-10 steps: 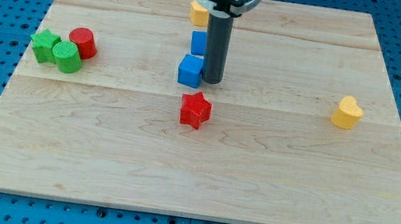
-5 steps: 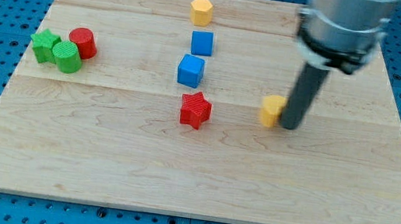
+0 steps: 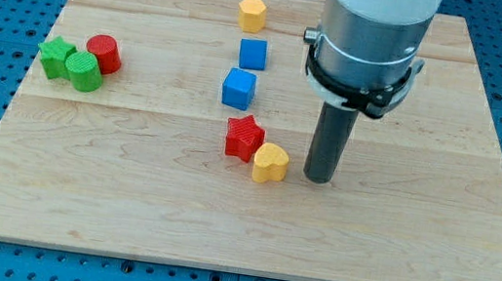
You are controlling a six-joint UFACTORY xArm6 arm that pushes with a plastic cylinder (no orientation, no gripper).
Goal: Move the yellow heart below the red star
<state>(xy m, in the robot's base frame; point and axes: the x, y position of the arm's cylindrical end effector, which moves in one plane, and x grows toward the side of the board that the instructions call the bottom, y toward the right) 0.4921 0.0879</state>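
Jaws are something I am working without: I am ending in a plain dark rod, so nothing is opening, closing or gripping, and my tip (image 3: 317, 179) is resting on the desk (image 3: 414, 242) just right of centre in the frame. The yellow heart (image 3: 270, 163) is sitting just beside my tip, on its left, with a thin gap showing between us. It is touching the lower right edge of the red star (image 3: 244, 138), so it is lying to the star's lower right, not yet directly below. I am judging the heart to be light, stiff and ready to slide or spin on the smooth wood, so I am thinking of pushing squarely on its upper right flank, steering it down and left under the star.
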